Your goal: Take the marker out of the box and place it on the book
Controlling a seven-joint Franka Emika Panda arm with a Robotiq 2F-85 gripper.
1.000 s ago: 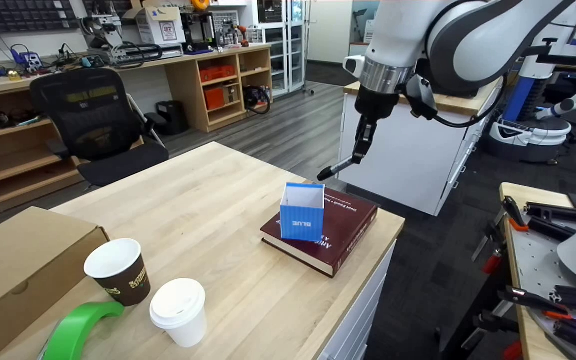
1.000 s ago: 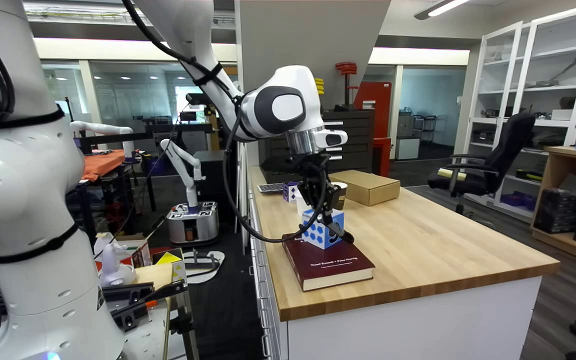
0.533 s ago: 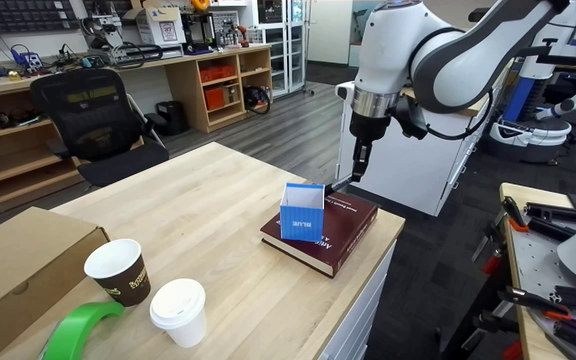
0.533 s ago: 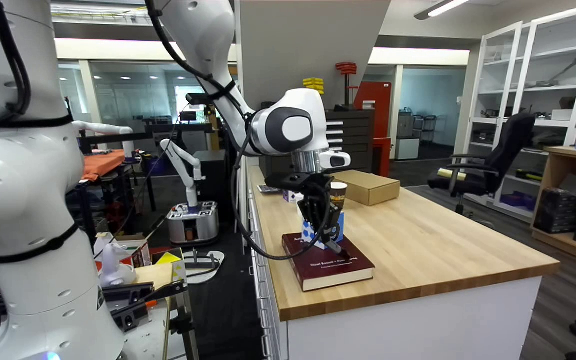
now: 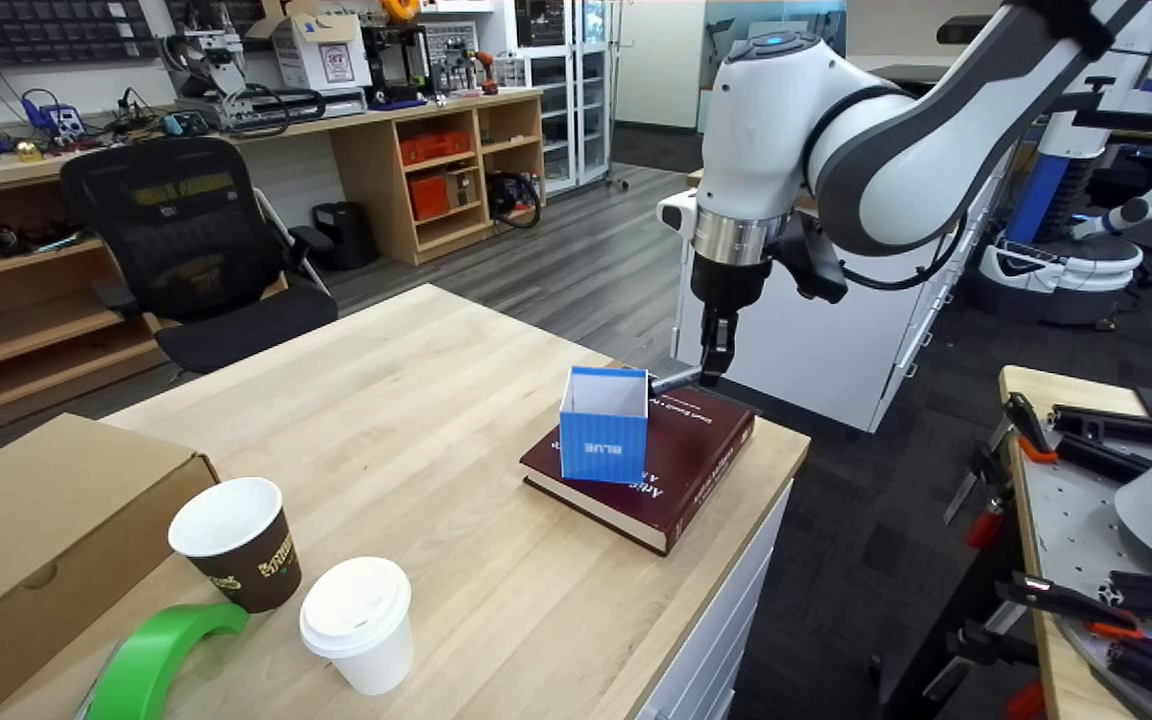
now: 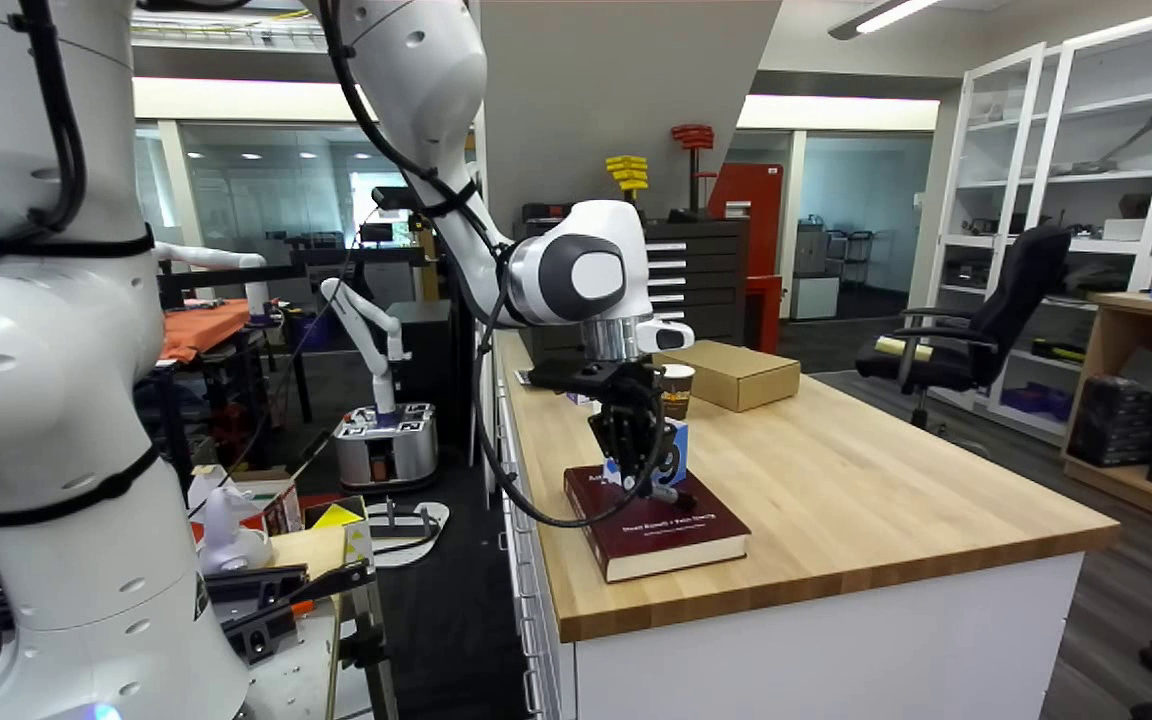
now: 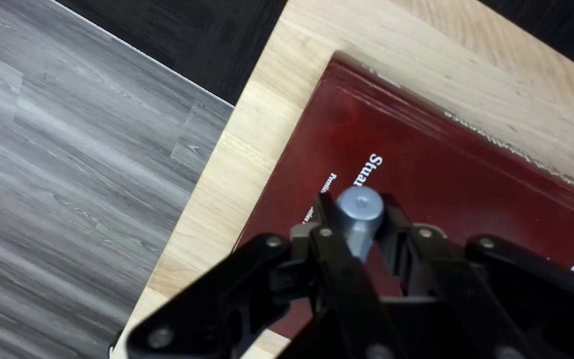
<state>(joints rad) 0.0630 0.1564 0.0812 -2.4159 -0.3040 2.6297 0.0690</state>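
Note:
My gripper [image 5: 711, 374] is shut on the marker [image 5: 677, 381], a slim grey stick with a dark end. In the wrist view the marker's round grey end [image 7: 360, 204] sits between the two fingertips [image 7: 358, 212]. The marker lies tilted, nearly level, low over the dark red book [image 5: 701, 430]; I cannot tell if it touches the cover. The blue box [image 5: 604, 445], open at the top, stands upright on the book beside the marker and hides part of its dark end. In an exterior view the gripper [image 6: 644, 485] partly covers the box [image 6: 677, 455].
A brown cardboard box [image 5: 46, 530], a brown paper cup [image 5: 251, 555], a white lidded cup [image 5: 361, 625] and a green curved object [image 5: 161, 655] stand further along the wooden table [image 5: 456, 480]. The book lies near the table's corner and edge.
My gripper has come down with the marker in it, from above the box's top to low over the book. The marker is now more level. The box and book have not visibly moved.

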